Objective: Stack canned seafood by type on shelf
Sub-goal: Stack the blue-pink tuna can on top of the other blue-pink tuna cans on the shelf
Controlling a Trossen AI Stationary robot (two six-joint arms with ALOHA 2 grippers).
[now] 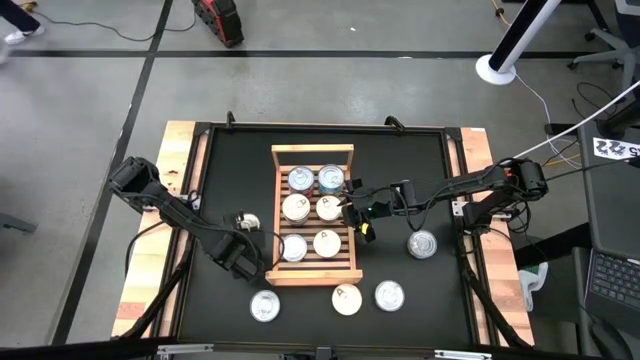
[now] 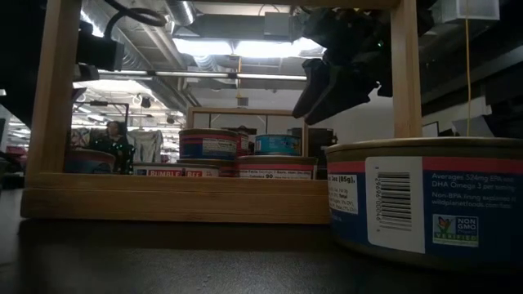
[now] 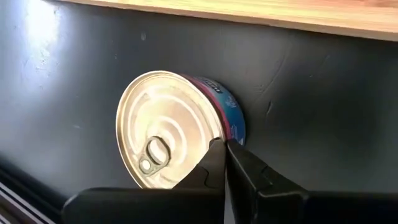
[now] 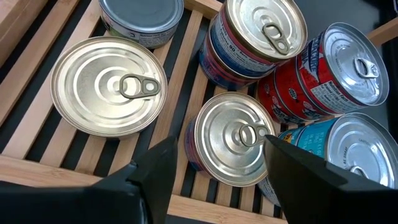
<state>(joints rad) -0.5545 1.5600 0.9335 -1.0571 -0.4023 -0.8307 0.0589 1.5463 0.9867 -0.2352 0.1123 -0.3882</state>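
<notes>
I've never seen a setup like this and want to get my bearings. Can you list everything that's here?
rack: one, light slatted wood, middle of the table
tins on the rack: six lids showing from above, silver or cream, some with red or blue sides
row of tins: three, silver or cream lids, on the table just past one end of the rack
single tin: one, silver lid, on the table on the right arm's side of the rack
tin by the left arm: one, pale lid, blue side, on the table beside the rack
table: one, black top, wooden planks along two sides
left end effector: one, dark, shut, at that tin's rim
right end effector: one, dark, open, above the rack's tins
</notes>
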